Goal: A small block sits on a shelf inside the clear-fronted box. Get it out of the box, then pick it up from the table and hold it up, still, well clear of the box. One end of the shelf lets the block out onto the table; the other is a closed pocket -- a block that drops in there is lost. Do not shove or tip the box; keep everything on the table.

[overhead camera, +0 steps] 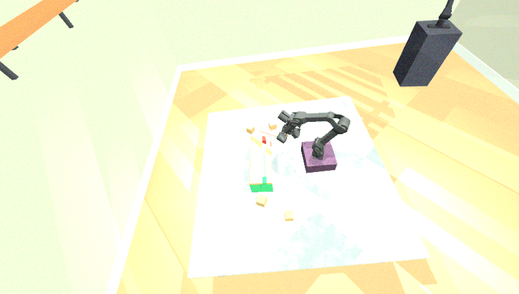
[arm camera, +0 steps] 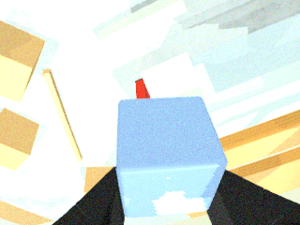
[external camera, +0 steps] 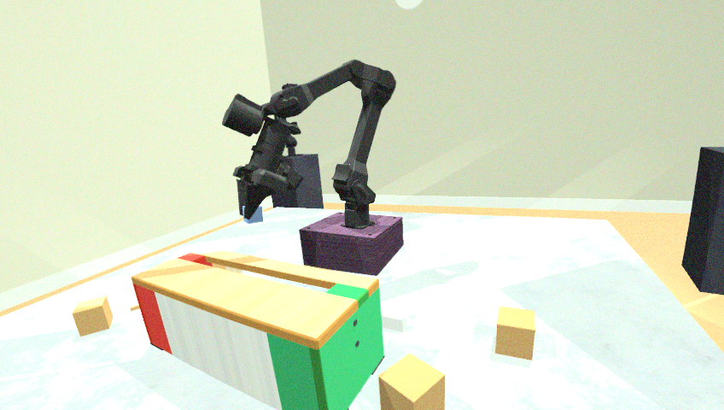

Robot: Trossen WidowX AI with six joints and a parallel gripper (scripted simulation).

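Blue cube is riding in the gripper, up above the box

So the parallel-jaw gripper (overhead camera: 288, 137) (external camera: 246, 214) (arm camera: 160, 172) is pinching a smooth, matte blue cube (external camera: 253, 214) (arm camera: 169, 136), fingers partway open around it. They're both hanging higher than the long wood-topped box (overhead camera: 260, 163) (external camera: 243, 299), out past its red end. That box is showing a slotted, pale-grained lid and a green end panel (overhead camera: 261, 187) (external camera: 350, 345). A plain wooden cube (overhead camera: 261, 200) (external camera: 411, 378) is sitting just beyond the box's green end.
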